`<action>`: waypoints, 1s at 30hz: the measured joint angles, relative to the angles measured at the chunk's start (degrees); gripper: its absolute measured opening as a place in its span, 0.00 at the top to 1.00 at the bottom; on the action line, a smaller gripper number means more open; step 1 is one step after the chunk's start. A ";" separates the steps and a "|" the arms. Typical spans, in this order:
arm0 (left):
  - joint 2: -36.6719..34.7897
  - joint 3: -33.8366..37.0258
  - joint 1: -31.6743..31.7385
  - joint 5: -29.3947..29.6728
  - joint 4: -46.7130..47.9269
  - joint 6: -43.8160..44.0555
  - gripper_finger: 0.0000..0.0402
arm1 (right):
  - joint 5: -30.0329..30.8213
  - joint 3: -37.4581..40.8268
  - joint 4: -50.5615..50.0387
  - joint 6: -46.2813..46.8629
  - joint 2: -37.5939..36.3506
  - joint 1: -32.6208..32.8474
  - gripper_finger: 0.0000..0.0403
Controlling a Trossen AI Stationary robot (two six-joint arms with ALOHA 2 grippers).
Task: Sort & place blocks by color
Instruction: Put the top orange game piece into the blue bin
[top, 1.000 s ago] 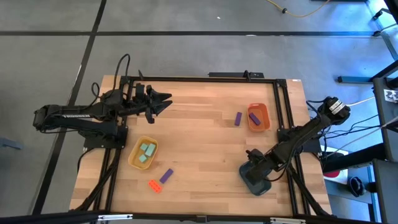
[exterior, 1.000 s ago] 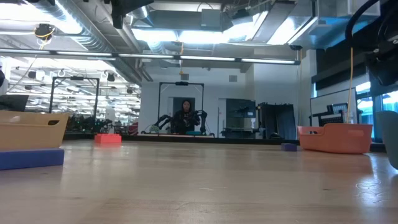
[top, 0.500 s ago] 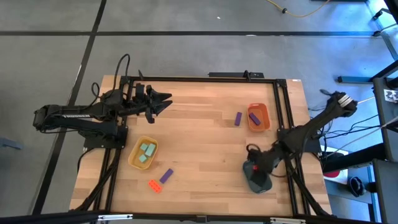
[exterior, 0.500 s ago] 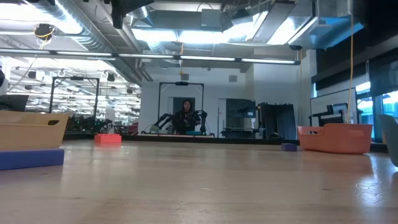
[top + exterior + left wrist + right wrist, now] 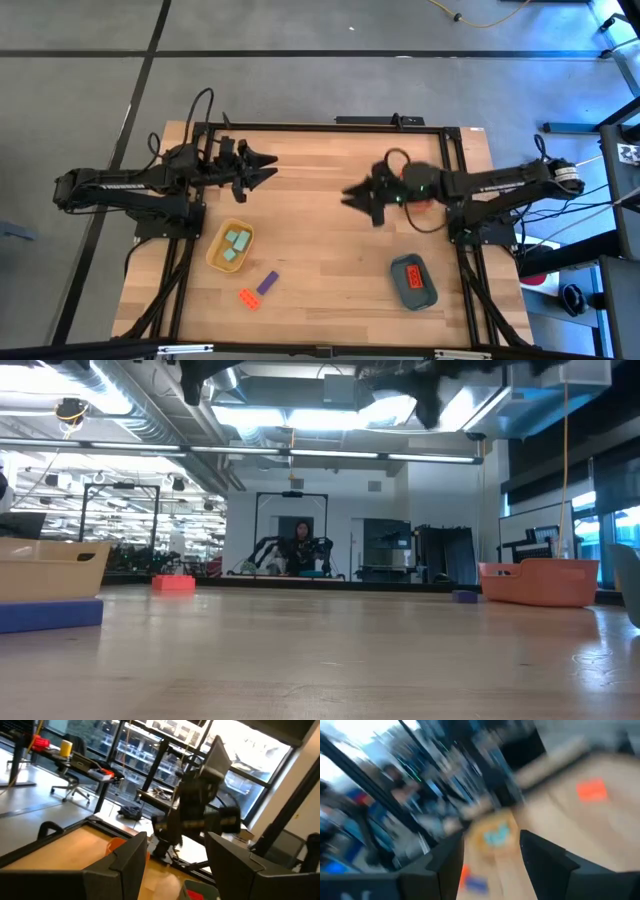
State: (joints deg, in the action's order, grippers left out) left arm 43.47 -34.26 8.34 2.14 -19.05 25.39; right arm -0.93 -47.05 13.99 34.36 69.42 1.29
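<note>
My right gripper (image 5: 356, 200) hangs open above the table's middle, just left of the orange tray (image 5: 428, 203), which its arm mostly covers. A red-orange block (image 5: 413, 275) lies in the dark teal tray (image 5: 413, 290). Pale teal blocks (image 5: 234, 245) lie in the yellow tray (image 5: 216, 258). A purple block (image 5: 267, 283) and a red-orange block (image 5: 248, 298) lie flat on the wood near that tray. Another purple block (image 5: 464, 596) lies beside the orange tray (image 5: 540, 582). My left gripper (image 5: 268, 168) waits open at the far left.
A black frame (image 5: 320, 126) runs round the tabletop. Bare wood lies between the yellow tray and the dark teal tray. The left wrist view shows my right arm (image 5: 200, 815) high over the table. A person (image 5: 298, 545) sits in the room beyond the far edge.
My right gripper has come up out of the dark teal tray at the near right, leaving a red-orange block lying in it. It has swung fast toward the far edge and the table's middle, and now stands beside the orange tray.
</note>
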 joint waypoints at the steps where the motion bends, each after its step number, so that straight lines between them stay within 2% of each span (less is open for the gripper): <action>1: 0.00 -0.01 0.00 0.22 0.45 0.02 0.52 | -1.61 0.00 4.08 -0.65 0.58 -1.55 0.51; 6: 1.14 -0.02 0.62 1.48 0.92 -3.34 0.52 | -7.67 0.00 17.07 -3.11 2.02 -6.33 0.51; 12: 2.54 0.04 1.14 2.57 1.36 -16.94 0.52 | -8.17 0.00 18.33 -9.87 2.11 -6.73 0.51; 14: 3.08 -0.05 1.14 3.93 0.81 -18.22 0.52 | -8.20 0.00 18.35 -10.93 2.11 -6.68 0.51; 16: 3.24 -0.48 1.25 6.84 3.45 -15.02 0.52 | -8.16 0.00 18.33 -10.49 2.11 -6.43 0.51; 19: 4.70 -6.14 3.96 10.92 14.89 -7.47 0.52 | -7.34 0.00 18.34 -9.41 2.11 -6.21 0.51; 22: 8.43 -15.14 9.90 10.13 35.39 -2.64 0.52 | -5.77 0.00 18.30 -9.40 2.11 -5.96 0.51; 25: 14.96 -23.94 17.96 8.26 54.75 -1.52 0.52 | -3.15 0.00 18.06 -9.41 2.11 -5.91 0.51; 28: 22.40 -27.35 26.27 5.75 68.94 -2.18 0.52 | -2.61 0.00 18.02 -9.39 2.11 -5.93 0.51; 30: 26.72 -27.39 30.38 3.73 72.66 -3.37 0.52 | -2.63 0.00 18.02 -9.39 2.11 -5.93 0.51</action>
State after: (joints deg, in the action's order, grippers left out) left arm 70.19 -61.65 38.72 5.87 53.60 22.02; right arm -3.55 -47.05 32.01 24.97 71.53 -4.64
